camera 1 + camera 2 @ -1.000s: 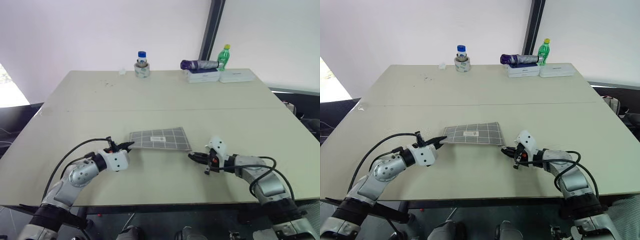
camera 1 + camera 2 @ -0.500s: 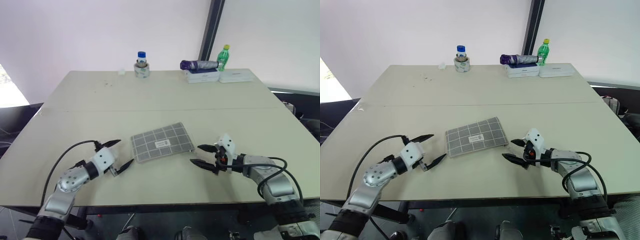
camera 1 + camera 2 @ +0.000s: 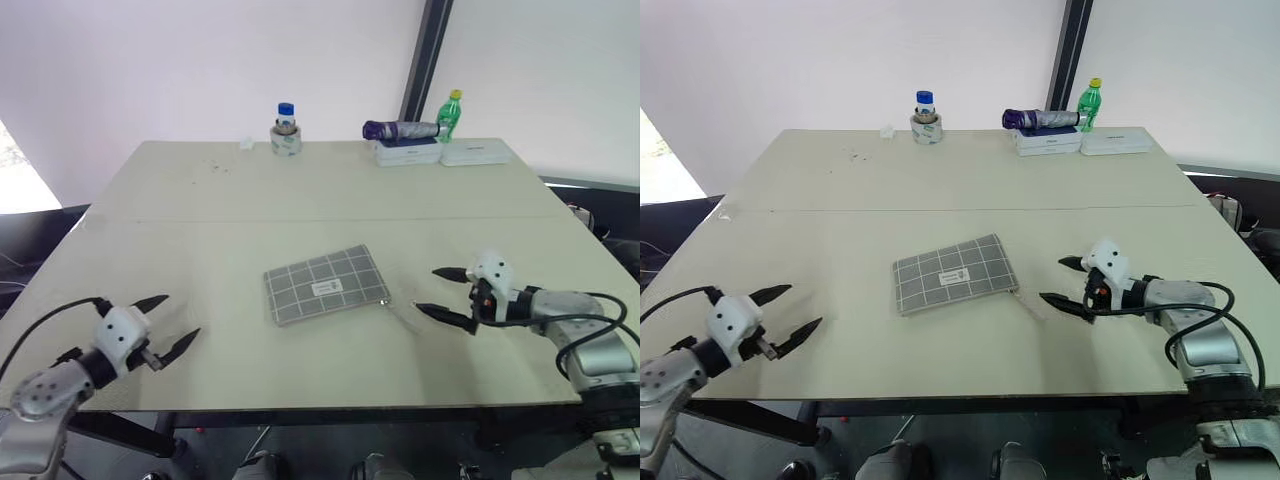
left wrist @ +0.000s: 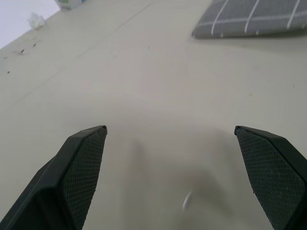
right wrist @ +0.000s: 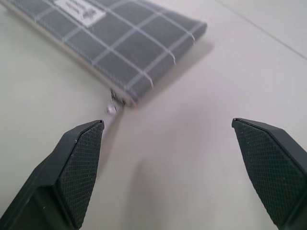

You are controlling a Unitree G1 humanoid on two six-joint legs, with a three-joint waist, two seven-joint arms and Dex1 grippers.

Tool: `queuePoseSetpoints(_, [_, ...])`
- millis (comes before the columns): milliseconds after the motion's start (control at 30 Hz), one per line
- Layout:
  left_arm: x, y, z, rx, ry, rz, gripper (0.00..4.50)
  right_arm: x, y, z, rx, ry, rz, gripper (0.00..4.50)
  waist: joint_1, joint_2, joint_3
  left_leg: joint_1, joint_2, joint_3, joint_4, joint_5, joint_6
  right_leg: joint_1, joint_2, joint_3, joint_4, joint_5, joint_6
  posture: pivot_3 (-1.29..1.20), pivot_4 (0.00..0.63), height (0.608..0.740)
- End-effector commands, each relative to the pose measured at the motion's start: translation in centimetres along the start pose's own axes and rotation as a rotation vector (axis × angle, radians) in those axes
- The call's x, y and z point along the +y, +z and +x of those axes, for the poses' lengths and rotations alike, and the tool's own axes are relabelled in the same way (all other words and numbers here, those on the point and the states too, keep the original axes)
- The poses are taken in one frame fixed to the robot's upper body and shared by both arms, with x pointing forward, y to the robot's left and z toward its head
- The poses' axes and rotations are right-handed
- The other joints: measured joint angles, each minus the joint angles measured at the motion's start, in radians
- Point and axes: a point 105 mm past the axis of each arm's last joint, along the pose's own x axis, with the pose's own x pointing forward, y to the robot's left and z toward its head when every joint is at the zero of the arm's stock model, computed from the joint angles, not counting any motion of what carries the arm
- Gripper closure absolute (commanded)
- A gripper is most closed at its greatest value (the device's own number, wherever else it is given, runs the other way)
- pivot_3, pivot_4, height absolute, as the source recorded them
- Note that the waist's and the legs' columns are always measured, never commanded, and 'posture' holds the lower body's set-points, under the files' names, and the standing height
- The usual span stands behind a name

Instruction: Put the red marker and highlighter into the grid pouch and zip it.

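1 grid pouch [image 3: 325, 286] lies flat on the beige table [image 3: 300, 200]. 2 grippers, left gripper [image 3: 168, 325] and right gripper [image 3: 441, 292], gape wide, holding nothing. White walls stand behind.

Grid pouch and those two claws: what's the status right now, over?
Left gripper open, empty. Right gripper open, empty. Grid pouch flat on the table, between them, untouched. Nothing in the way.
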Motion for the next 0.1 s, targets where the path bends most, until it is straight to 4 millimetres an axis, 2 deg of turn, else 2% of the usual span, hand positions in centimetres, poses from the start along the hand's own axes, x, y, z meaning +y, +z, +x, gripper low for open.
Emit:
queuePoseSetpoints(33, [1.15,-0.54,-1.39,0.016,0.039,-0.018,0.0,-1.05,0.38,-1.62,-0.01,-0.029,-0.035,0.06,-0.001,0.0,0.0,0.0,0.0,0.0,0.0,0.0,0.0,0.0,0.0,0.0,0.0,0.0,0.0,0.0,0.15,0.74])
queuePoseSetpoints(100, [2.12,-0.23,-2.02,-0.019,0.087,-0.067,0.0,-1.28,0.12,-2.11,-0.017,-0.041,-0.024,0.06,-0.002,0.0,0.0,0.0,0.0,0.0,0.0,0.0,0.0,0.0,0.0,0.0,0.0,0.0,0.0,0.0,0.15,0.74])
